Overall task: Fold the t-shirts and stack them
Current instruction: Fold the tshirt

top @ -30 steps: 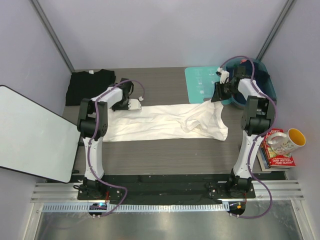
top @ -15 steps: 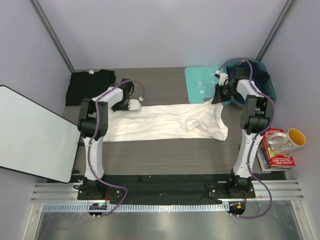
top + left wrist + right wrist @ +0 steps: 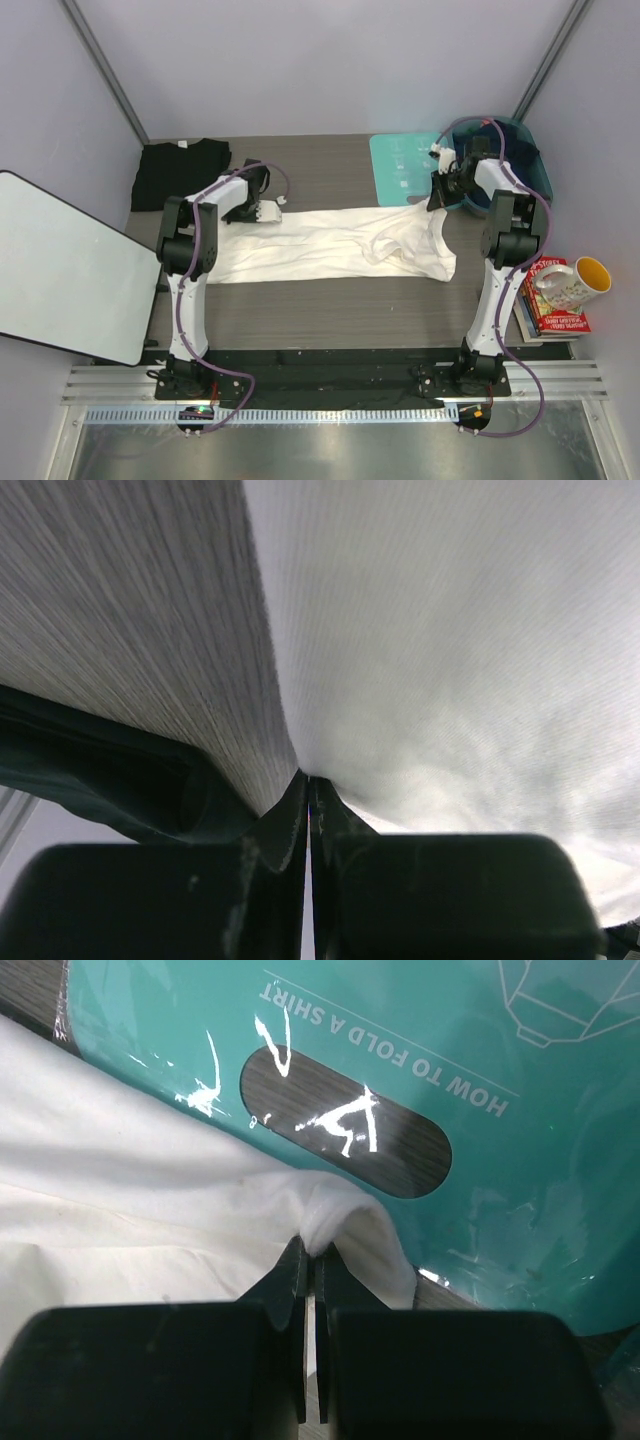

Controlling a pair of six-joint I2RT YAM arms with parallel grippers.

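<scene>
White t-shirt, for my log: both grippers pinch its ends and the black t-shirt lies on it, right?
No: top external shows the black t-shirt apart, at the far left corner. Left gripper and right gripper do pinch the white t-shirt.

**A:** What's in view apart from the job itself?

**B:** On my overhead feed I see a dark wood-grain tabletop [image 3: 330, 310]. A flat teal board [image 3: 400, 168] lies at its far right. My right wrist feed shows "HOW TO FOLD A SHIRT" printed on it, and an oval cut-out [image 3: 345, 1120] with wood showing through.

**A:** Anything beside it?

**B:** A blue tub [image 3: 525, 165] sits just to its right. Nearer me, a mug [image 3: 572, 282] with a yellow inside rests on a stack of books [image 3: 550, 315]. A large white panel [image 3: 60, 265] sits angled at the left edge.
</scene>
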